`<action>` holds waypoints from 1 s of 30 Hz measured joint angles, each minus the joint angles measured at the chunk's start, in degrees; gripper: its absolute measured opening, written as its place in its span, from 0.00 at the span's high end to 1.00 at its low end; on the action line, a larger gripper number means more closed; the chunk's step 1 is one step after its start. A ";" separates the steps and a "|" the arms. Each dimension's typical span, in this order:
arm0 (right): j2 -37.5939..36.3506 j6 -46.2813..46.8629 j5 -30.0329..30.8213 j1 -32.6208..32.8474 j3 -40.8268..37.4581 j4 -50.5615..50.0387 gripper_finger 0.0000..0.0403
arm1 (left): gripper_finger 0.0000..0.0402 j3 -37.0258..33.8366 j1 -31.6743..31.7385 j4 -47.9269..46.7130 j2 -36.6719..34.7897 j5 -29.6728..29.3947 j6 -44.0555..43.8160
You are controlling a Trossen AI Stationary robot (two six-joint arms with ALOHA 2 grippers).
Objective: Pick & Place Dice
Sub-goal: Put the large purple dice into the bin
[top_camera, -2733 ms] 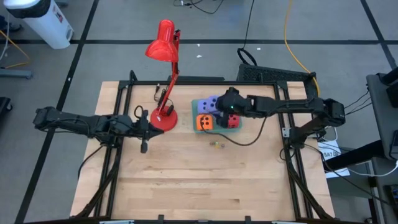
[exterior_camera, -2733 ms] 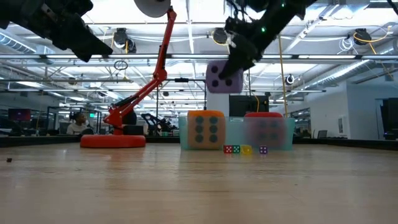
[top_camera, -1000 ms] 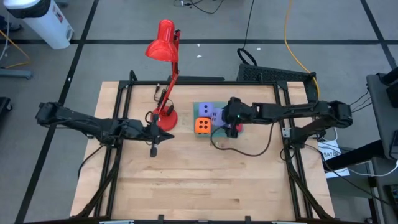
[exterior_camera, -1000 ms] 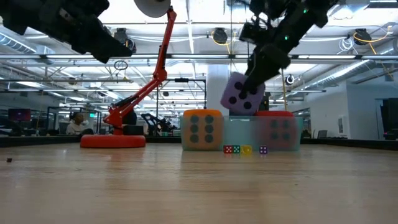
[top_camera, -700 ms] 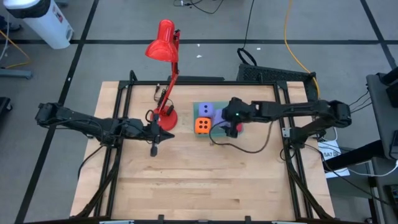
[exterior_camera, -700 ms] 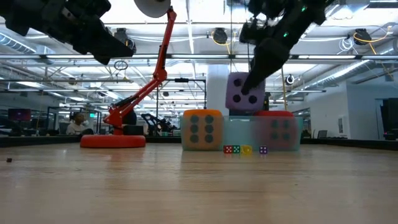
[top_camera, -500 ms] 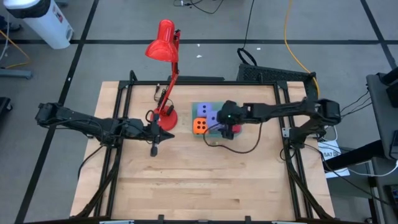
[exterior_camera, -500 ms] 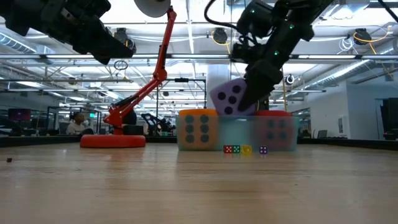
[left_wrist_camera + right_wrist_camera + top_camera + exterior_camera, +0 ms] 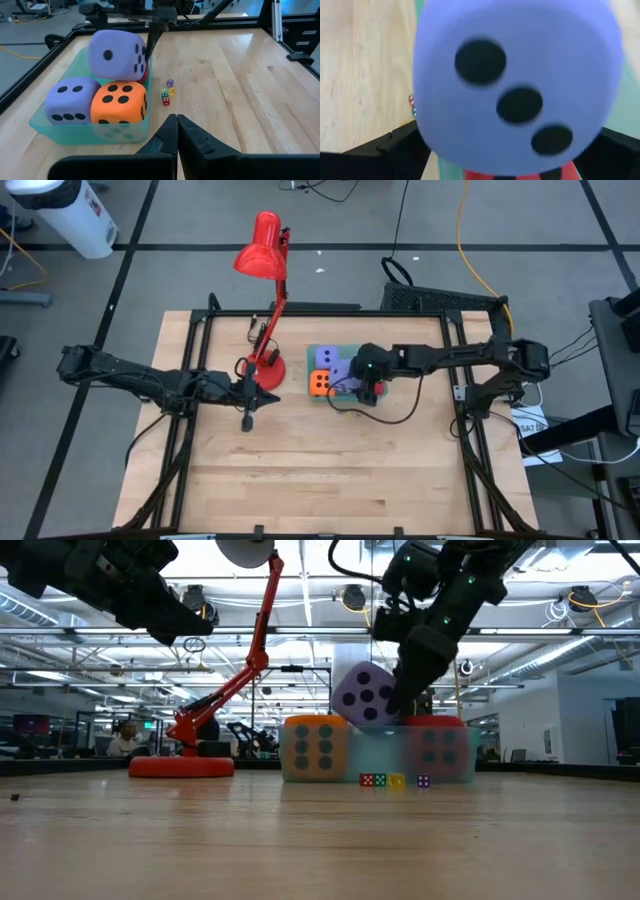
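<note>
Above the tray [image 9: 75, 134], right end effector [image 9: 395, 700] clamps tilted lavender-blue die [image 9: 362, 693], dark pips

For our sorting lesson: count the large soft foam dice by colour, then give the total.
Lavender-blue foam dice with dark pips: 2
Orange foam die: 1
Red foam die: 1
Total: 4

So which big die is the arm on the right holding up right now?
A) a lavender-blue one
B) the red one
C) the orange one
A: the right gripper grips a lavender-blue die raised above the green bin, where the orange die sits.
</note>
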 joint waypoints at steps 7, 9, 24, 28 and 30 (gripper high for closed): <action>-3.77 -1.85 2.08 -0.05 0.30 -0.48 0.02 | 0.99 0.00 0.02 -0.02 -0.02 -0.03 1.52; -5.05 -2.13 1.87 -0.02 0.30 -0.88 0.02 | 0.99 0.00 0.02 -0.02 -0.02 -0.01 1.50; -2.42 0.19 -0.37 1.47 0.47 -2.64 0.02 | 0.99 0.00 0.02 -0.08 -0.02 -0.04 0.67; -2.27 0.56 -0.84 1.05 0.60 -3.84 0.02 | 0.99 0.00 0.02 -0.11 -0.02 -0.09 1.49; -2.16 0.90 -0.50 0.93 2.52 -8.84 0.02 | 0.99 0.00 0.02 -0.09 -0.02 -0.09 1.54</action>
